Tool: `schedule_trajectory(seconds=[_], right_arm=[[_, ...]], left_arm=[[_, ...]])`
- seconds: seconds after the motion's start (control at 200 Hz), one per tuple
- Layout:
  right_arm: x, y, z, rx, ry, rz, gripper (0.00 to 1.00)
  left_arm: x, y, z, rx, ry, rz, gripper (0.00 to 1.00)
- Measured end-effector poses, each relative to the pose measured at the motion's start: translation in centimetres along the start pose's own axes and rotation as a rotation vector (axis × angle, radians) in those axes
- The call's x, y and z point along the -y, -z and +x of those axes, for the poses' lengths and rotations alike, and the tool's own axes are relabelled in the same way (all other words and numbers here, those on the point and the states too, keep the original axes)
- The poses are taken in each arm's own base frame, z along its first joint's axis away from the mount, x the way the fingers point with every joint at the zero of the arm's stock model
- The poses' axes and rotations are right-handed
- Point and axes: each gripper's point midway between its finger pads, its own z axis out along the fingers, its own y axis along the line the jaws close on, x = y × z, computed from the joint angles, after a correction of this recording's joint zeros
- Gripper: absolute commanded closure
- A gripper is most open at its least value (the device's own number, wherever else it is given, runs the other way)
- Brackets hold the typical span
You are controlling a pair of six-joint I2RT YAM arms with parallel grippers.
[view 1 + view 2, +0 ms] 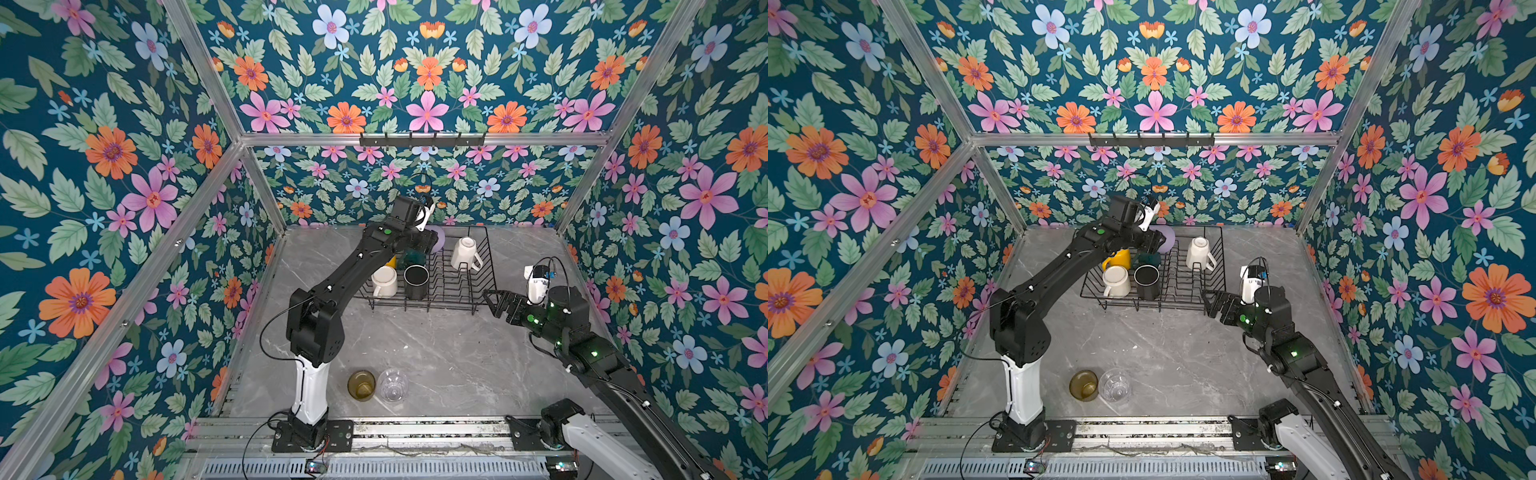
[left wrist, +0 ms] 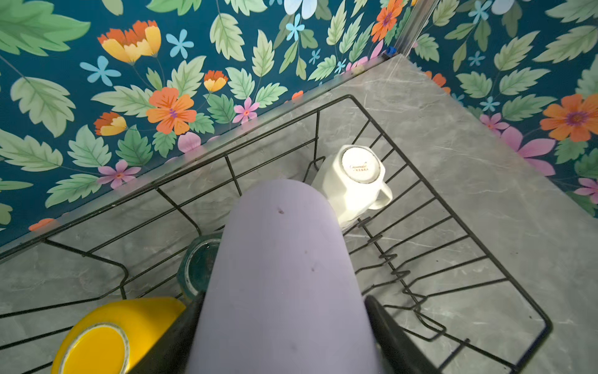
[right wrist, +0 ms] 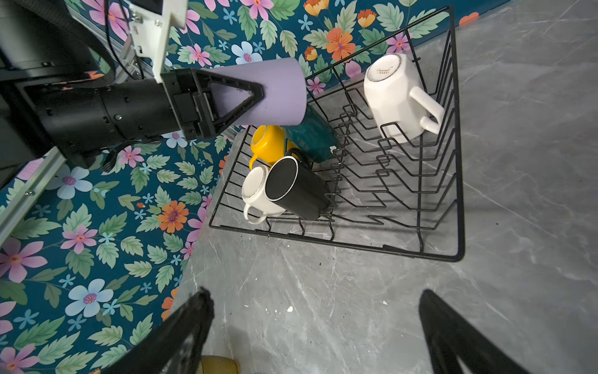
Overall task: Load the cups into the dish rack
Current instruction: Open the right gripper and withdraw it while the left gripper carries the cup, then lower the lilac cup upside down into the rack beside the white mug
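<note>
One grey marble-patterned tabletop [image 1: 436,353] carries everything. Toward its far side sits the black wire dish rack [image 1: 453,286], a rectangular basket with flared sides and upright dividers. The left gripper [image 2: 284,296] reaches over the rack's far left part, its black fingers clamped on either side of a lilac handleless tumbler [image 3: 278,94], which is held on its side in the air above the mugs there; whether it touches them cannot be told. The right gripper [image 3: 314,298] hovers just off the rack's near right corner, fingers spread wide with nothing between them. In the rack, a white faceted mug [image 1: 463,251] stands bottom-up among the dividers at the far right. At the near left, a black mug [image 1: 415,282] leans mouth-up and a cream mug [image 1: 384,281] bottom-up, side by side. Behind them lie a yellow mug [image 1: 1119,258] and a teal mug [image 3: 315,136], directly below the tumbler. Near the table's front edge, well apart from the rack, an olive-amber glass [image 1: 360,385] and a clear glass [image 1: 392,385] stand just beside each other.
</note>
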Motion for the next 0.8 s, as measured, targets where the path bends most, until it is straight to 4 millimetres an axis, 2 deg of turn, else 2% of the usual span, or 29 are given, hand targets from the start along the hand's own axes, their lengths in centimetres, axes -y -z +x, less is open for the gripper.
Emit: schedule_trajectory(seconds=[0.335,0.8], right_arm=[[0.1,0.0,0.5,-0.014,-0.005,-0.009,0.01],[0.0,-0.4,0.8,-0.028,-0.025,-0.021,0.01]], left_arm=[[-0.4,-4.1,0.9,-0.047,-0.029,-0.025,1.0],[0.5,-7.0,3.1,-0.106,-0.085,-0.014,1.0]])
